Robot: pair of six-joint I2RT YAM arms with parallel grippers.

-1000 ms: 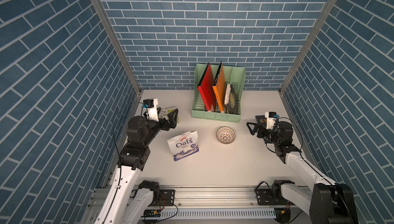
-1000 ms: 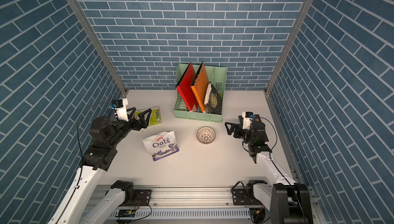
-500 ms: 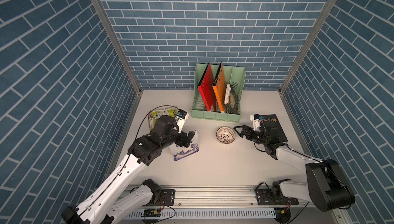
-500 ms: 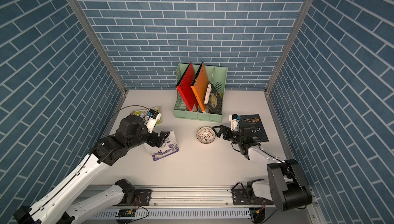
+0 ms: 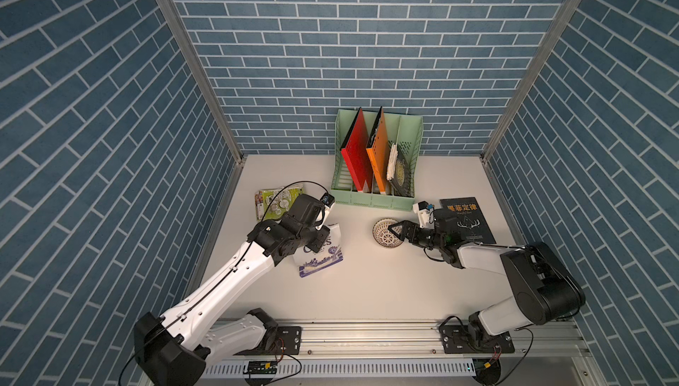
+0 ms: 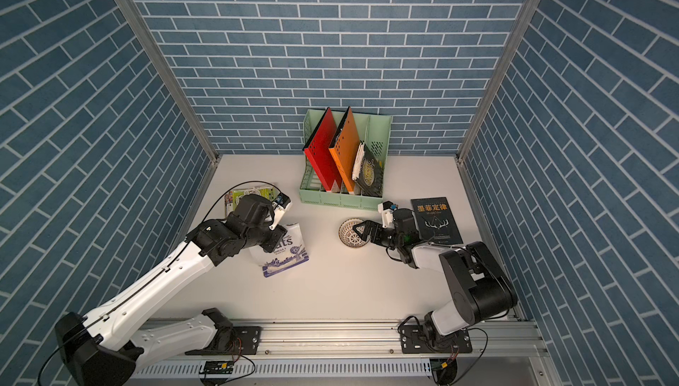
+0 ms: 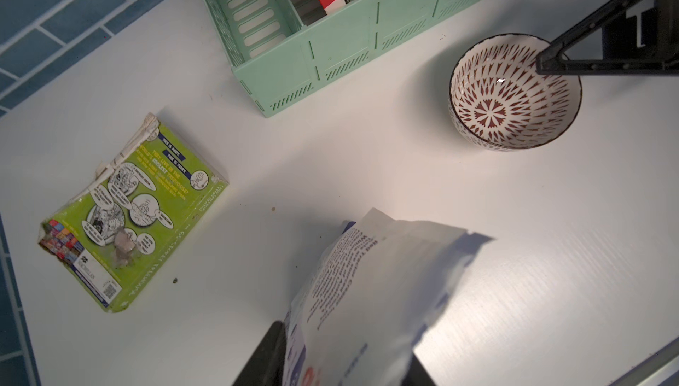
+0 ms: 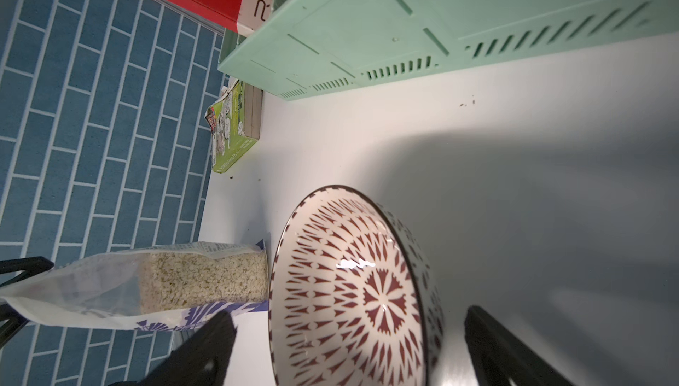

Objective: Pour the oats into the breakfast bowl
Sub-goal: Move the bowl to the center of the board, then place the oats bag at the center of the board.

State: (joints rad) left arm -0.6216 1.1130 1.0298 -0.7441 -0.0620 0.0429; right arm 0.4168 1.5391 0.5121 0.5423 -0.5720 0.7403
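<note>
Oats pouch (image 5: 323, 261): it stands on the bench (image 5: 367, 292) at about 8 o'clock of the bench's middle, blue-purple band down.
Long axis: roughly vertical, we judge, with the base on the bench, the mouth up and the printed face towards 6 o'clock. We cannot tell whether the mouth is open.
Contents: the oats (image 8: 202, 281) fill the lower part, seen through a clear side.
Breakfast bowl (image 7: 507, 108): upright and empty, between 2 and 3 o'clock of the pouch, with bare bench between them.
Left hand (image 7: 341, 365): its fingers flank the pouch's top edge, but we cannot tell whether they are clenched on the film.
Right hand (image 5: 396, 233): released, spread wide either side of the bowl, with one finger over the rim.
Risk, grip: pinched only at the top, the thin film may fold or slip out on the lift.
Risk, pour: the pouch is wider than the bowl, so a quick tip would throw flakes past the rim — onto the bench.
Risk, bowl: that finger lies in the pour's path, and an off-centre squeeze could shove the bowl.
Nearby: green packet (image 5: 275, 202) at 11 o'clock of the pouch — file rack (image 5: 371, 202) at 12 o'clock of the bowl.
</note>
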